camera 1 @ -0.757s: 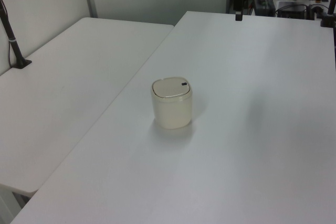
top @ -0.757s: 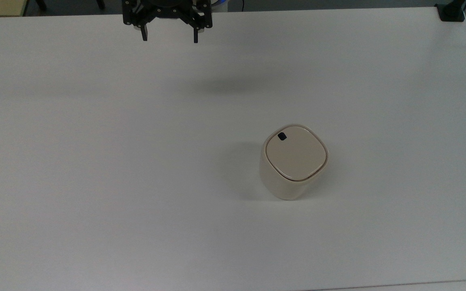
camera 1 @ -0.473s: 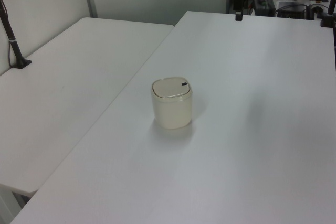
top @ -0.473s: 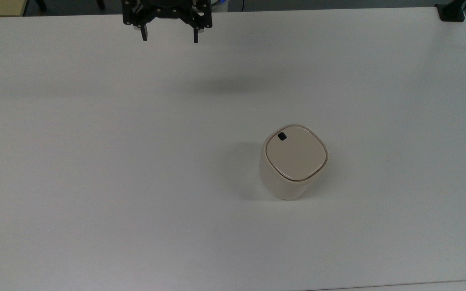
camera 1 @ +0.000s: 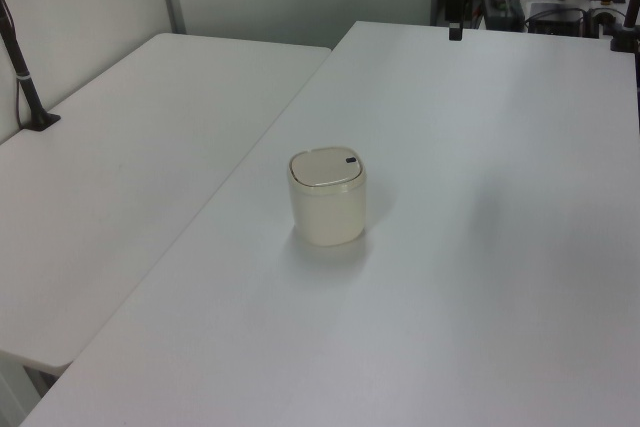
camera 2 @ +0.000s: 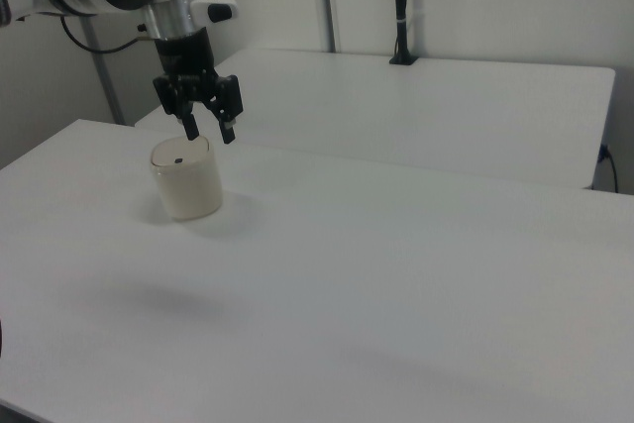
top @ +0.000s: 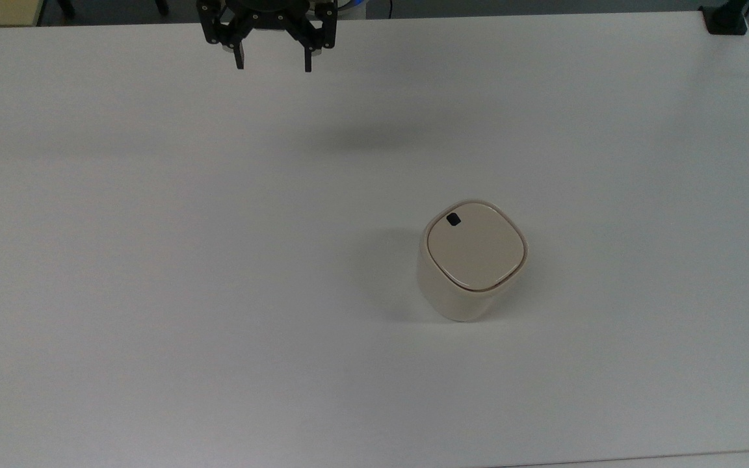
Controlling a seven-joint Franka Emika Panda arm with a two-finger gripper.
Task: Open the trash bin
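Note:
The trash bin (top: 475, 253) is a small cream-beige tub with a flat lid lying shut and a black mark (top: 453, 220) near one corner. It stands upright on the white table (top: 218, 260), right of the middle in the top view. The trash bin (camera 1: 327, 197) sits mid-table in the left view, and the trash bin (camera 2: 186, 185) is at the right view's left. My gripper (top: 274, 65) hangs open and empty at the top view's upper edge, far from the bin. The gripper (camera 2: 210, 135) hovers in the air in the right view, and the gripper (camera 1: 455, 32) is at the far table edge in the left view.
A black clamp mount (top: 725, 19) sits on the table's corner at the top view's upper right. A second white table (camera 1: 120, 147) adjoins on the left view's left, with a black post (camera 1: 25, 77) on it. The same post (camera 2: 399, 7) stands on the far table in the right view.
The gripper's fingers have drawn a little closer together while it stays at the top view's upper edge. The bin has not moved.

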